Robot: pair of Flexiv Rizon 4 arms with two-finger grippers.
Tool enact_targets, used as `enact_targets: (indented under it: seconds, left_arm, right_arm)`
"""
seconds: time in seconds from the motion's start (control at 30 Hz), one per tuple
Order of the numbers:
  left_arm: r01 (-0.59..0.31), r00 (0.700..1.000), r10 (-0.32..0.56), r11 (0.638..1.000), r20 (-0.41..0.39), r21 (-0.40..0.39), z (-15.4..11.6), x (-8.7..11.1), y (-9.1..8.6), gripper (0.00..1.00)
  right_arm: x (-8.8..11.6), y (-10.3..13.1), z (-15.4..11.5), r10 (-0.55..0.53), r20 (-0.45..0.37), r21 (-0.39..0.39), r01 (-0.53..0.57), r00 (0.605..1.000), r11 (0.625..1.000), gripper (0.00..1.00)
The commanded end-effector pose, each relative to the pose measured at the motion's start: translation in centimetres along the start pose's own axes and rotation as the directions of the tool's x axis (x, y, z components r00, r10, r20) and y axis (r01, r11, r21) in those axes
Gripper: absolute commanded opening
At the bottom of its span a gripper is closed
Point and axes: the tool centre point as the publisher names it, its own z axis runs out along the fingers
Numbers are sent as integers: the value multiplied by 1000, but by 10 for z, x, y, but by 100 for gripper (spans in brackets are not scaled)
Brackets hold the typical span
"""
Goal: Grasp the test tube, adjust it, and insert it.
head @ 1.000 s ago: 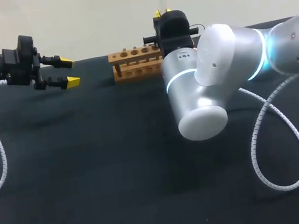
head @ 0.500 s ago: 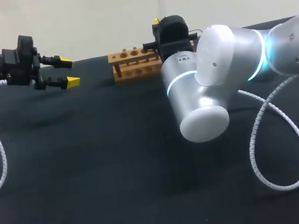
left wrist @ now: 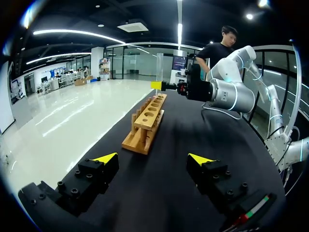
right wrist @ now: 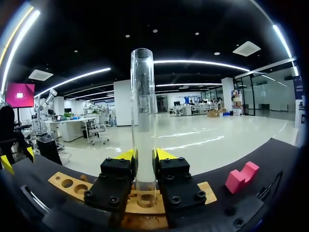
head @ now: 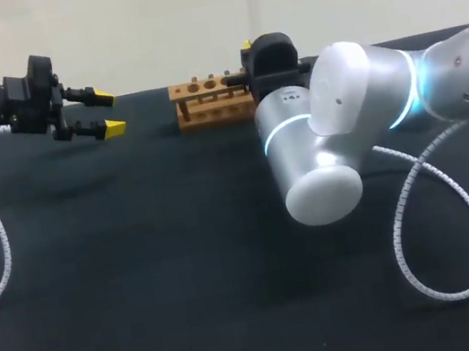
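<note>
A clear test tube (right wrist: 143, 116) stands upright between the fingers of my right gripper (right wrist: 144, 155), which is shut on its lower part. The tube's bottom end is in a hole near the end of the wooden rack (right wrist: 67, 182). In the head view the rack (head: 207, 98) sits at the table's far edge, with my right gripper (head: 246, 46) at its right end and the tube (head: 253, 10) faint above it. My left gripper (head: 105, 112) hovers open and empty to the left of the rack. From the left wrist, the rack (left wrist: 146, 121) lies ahead of the open left gripper (left wrist: 152, 158).
A pink block (right wrist: 241, 177) lies on the black table (head: 190, 283) beside the rack, on the side away from my left arm. The right arm's elbow (head: 328, 141) and a white coiled cable (head: 444, 229) hang over the table's right half.
My right gripper has come down and slightly left with the tube, closer to the rack. The left arm has stayed where it was.
</note>
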Motion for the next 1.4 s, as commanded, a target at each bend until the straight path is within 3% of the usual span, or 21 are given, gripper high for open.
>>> enact_targets:
  seconds: [0.03, 0.07, 0.13, 0.23, 0.3, 0.33, 0.4, 0.47, 0.5, 0.53, 0.57, 0.73, 0.93, 1.2, 1.33, 1.4]
  left_arm:
    - [-3, 1000, 3, 1000, 4, -6, 0, 1, -2, 100]
    - [-3, 1000, 3, 1000, 4, -6, 0, 1, -2, 100]
    - [-3, 1000, 3, 1000, 4, -6, 0, 1, -2, 100]
    - [-3, 1000, 3, 1000, 4, -6, 0, 1, -2, 100]
    - [-3, 1000, 3, 1000, 4, -6, 0, 1, -2, 100]
    - [-3, 1000, 3, 1000, 4, -6, 0, 1, -2, 100]
    - [-3, 1000, 3, 1000, 4, -6, 0, 1, -2, 100]
    - [-3, 1000, 3, 1000, 4, -6, 0, 1, -2, 100]
    - [-3, 1000, 3, 1000, 4, -6, 0, 1, -2, 100]
    - [-3, 1000, 3, 1000, 4, -6, 0, 1, -2, 100]
    - [-3, 1000, 3, 1000, 4, -6, 0, 1, -2, 100]
    - [-3, 1000, 3, 1000, 4, -6, 0, 1, -2, 100]
    - [-3, 1000, 3, 1000, 4, -6, 0, 1, -2, 100]
    - [-3, 1000, 3, 1000, 4, -6, 0, 1, -2, 100]
    - [-3, 1000, 3, 1000, 4, -6, 0, 1, -2, 100]
    - [-3, 1000, 3, 1000, 4, -6, 0, 1, -2, 100]
  right_arm:
    - [4, 1, 3, 6, -1, -23, -6, 1000, 1000, 17]
    - [5, 0, 3, 6, -7, -21, -7, 1000, 1000, 35]
    - [6, 0, 2, 6, -11, -21, -7, 1000, 1000, 46]
    - [7, -1, 1, 4, -17, -18, -5, 1000, 1000, 52]
    - [7, -1, 1, 4, -17, -17, -4, 1000, 1000, 62]
    - [7, -2, 1, 3, -16, -13, -4, 1000, 1000, 55]
    - [6, -3, 1, 3, -14, -11, -3, 1000, 1000, 57]
    - [5, -4, 1, 2, -13, -8, -2, 1000, 1000, 72]
    - [4, -4, 0, 1, -12, -7, -2, 1000, 1000, 75]
    - [3, -4, 0, 2, -11, -6, -2, 1000, 1000, 92]
    - [2, -4, -1, 3, -10, -5, -3, 1000, 1000, 100]
    - [-7, -2, -11, 33, 10, -50, -33, 999, 998, 100]
    - [-27, 2, -36, 81, 22, -205, -74, 997, 976, 100]
    - [-44, 4, -72, 95, -69, -378, -114, 993, 919, 100]
    - [-48, 4, -82, 86, -88, -403, -115, 992, 908, 100]
    - [-51, 4, -84, 72, -80, -369, -97, 994, 924, 100]
